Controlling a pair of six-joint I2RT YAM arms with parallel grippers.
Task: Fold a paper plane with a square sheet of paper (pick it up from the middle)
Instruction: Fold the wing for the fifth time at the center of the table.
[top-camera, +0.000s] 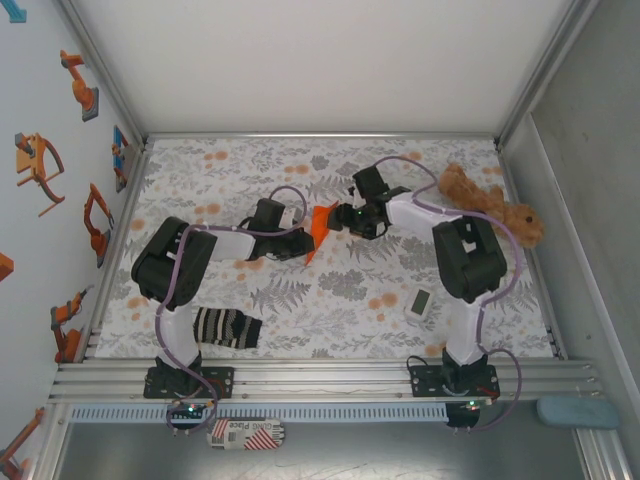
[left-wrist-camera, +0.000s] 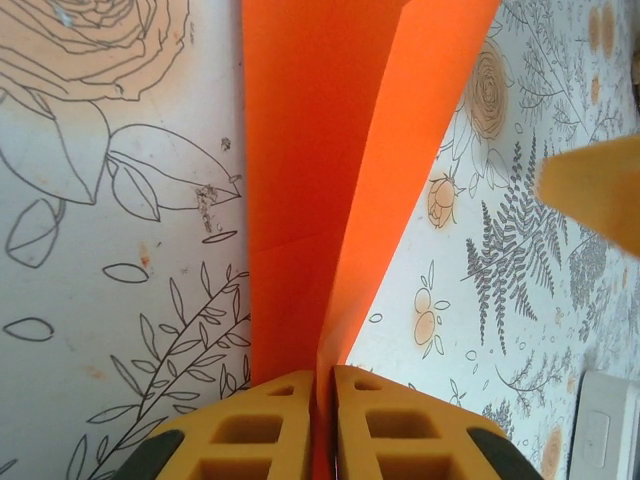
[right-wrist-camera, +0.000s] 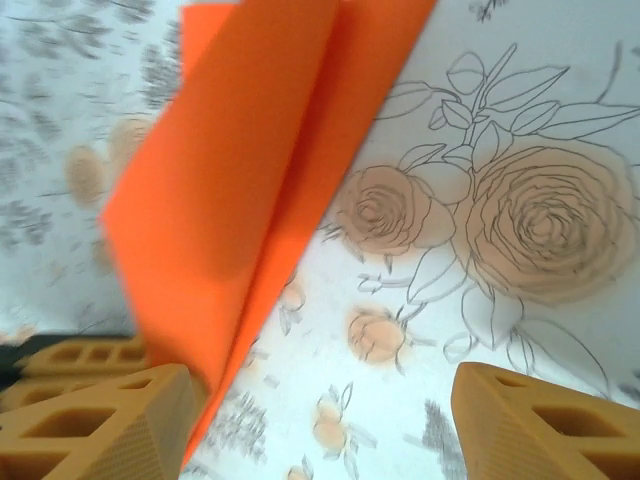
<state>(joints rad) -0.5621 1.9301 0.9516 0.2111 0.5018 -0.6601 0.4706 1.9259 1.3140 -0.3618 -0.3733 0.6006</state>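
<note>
The folded orange paper (top-camera: 322, 225) is clamped in the jaws of the left gripper (left-wrist-camera: 322, 400), while those of the right gripper (right-wrist-camera: 325, 400) are held spread apart beside it.

The table (top-camera: 330, 300) is seen with a pale top, printed all over with grey fern leaves and peach-coloured roses. It is bounded by aluminium rails (top-camera: 320, 375) along the lower edge of the top view. A black-and-white striped sock (top-camera: 226, 328) is laid flat at the lower left of the patterned top. A brown plush toy (top-camera: 490, 205) is found at the upper right — sprawled close to the right border. A small white device (top-camera: 420, 303) is placed low and right of centre, well apart from both.
</note>
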